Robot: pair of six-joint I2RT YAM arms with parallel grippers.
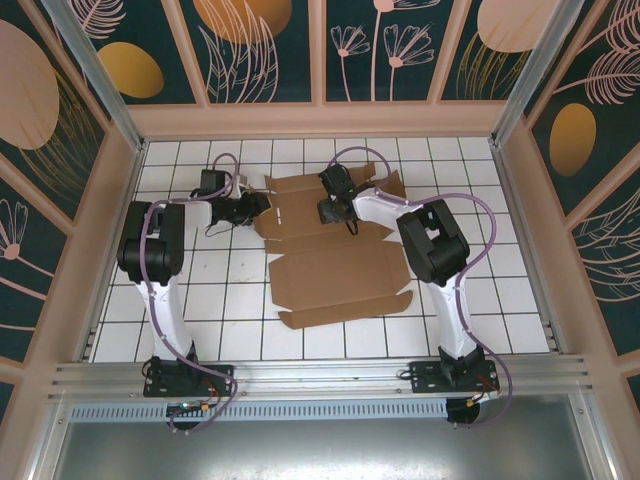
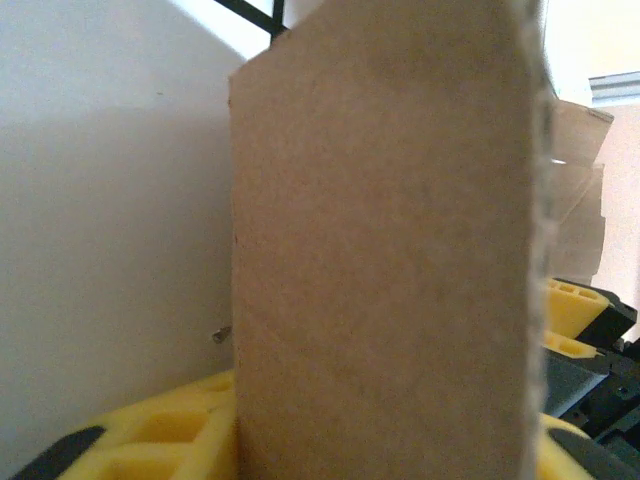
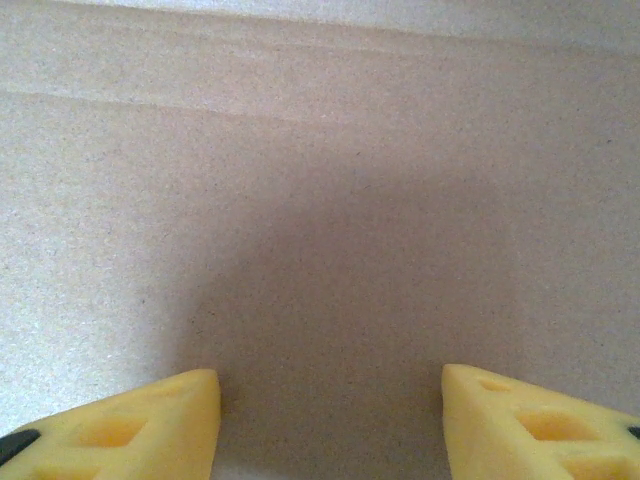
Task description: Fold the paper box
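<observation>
Across the white-tiled bench [image 1: 230, 320] the paper box [image 1: 335, 275] is lying mostly flat, folding barely starting. The left gripper [image 1: 262, 206] is straddling a flap [image 2: 380, 250] with its jaws, grip unclear. The right gripper [image 1: 329, 212] is holding its jaws wide, empty.

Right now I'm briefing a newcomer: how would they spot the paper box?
On the white tiled table, look between the left arm and right arm. The paper box is the brown cardboard sheet with creases and flaps, the sole brown thing there.

Top view: overhead, looking down. Wrist views: very close, all sharing paper box [image 1: 335, 275].
</observation>
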